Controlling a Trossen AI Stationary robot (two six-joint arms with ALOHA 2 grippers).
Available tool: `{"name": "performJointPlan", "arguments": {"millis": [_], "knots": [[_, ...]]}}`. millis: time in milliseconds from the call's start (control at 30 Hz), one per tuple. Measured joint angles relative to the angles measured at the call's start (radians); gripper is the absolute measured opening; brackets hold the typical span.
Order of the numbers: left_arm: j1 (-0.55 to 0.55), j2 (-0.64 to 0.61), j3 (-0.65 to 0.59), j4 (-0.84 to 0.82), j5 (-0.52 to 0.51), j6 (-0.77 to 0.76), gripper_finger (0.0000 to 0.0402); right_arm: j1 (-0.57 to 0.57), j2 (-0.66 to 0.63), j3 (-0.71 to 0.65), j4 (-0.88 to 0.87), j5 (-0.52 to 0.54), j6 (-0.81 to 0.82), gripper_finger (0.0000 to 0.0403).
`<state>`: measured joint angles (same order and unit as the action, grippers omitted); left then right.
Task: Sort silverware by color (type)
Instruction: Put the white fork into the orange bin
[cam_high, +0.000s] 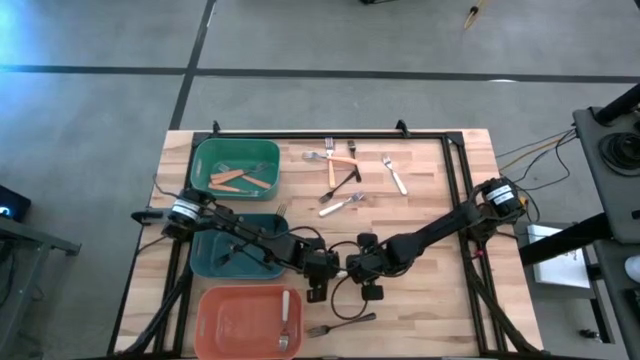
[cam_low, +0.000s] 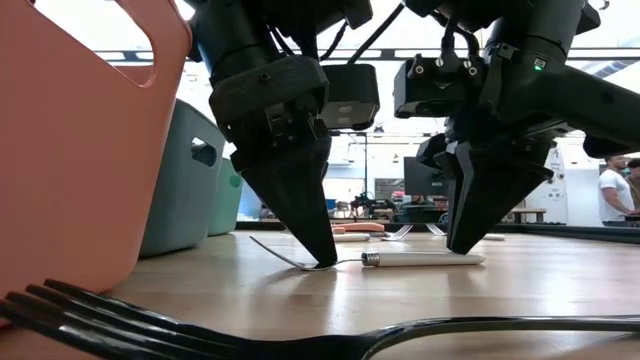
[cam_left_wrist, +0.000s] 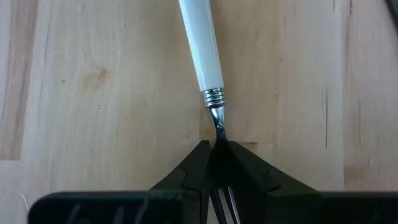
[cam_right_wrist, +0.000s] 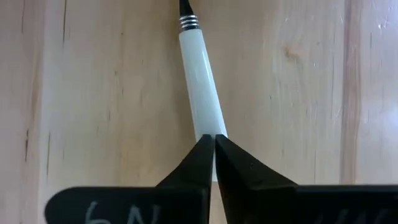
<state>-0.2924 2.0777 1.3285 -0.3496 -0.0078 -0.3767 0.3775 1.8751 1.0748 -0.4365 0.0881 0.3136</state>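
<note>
A white-handled fork (cam_low: 420, 259) lies flat on the wood between my two grippers, tines toward the table's left. My left gripper (cam_low: 320, 255) stands at its metal neck, shut on it; the wrist view shows the handle (cam_left_wrist: 202, 56) running away from the fingers. My right gripper (cam_low: 465, 245) stands shut over the handle's free end (cam_right_wrist: 208, 127). In the high view both grippers meet at the table's near middle, left (cam_high: 318, 278) and right (cam_high: 370, 272). My left gripper pinches the fork's metal neck (cam_left_wrist: 217, 127) between its two fingers, coming from above and pointing down. The tines (cam_left_wrist: 219, 199) run back between the fingers. The fork lies on the table. My right gripper sets its shut fingertips (cam_right_wrist: 205, 152) from above on the white handle's free end (cam_right_wrist: 210, 132). The handle lies flat on the table beneath them.
A black fork (cam_low: 300, 340) lies near the table's near edge beside the salmon bin (cam_high: 205, 320), which holds a white-handled fork (cam_high: 285, 318). The teal bin (cam_high: 200, 262) and green bin (cam_high: 236, 146) stand behind it. Several more forks (cam_high: 340, 175) lie at the far side. A person (cam_low: 612, 195) stands in the room.
</note>
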Motion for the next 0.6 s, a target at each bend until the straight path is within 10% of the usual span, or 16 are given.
{"name": "performJointPlan", "arguments": {"millis": [600], "knots": [[0.018, 0.006, -0.014, 0.018, 0.031, -0.029, 0.0037, 0.001, 0.006, -0.002, -0.017, -0.029, 0.016, 0.0092]]}}
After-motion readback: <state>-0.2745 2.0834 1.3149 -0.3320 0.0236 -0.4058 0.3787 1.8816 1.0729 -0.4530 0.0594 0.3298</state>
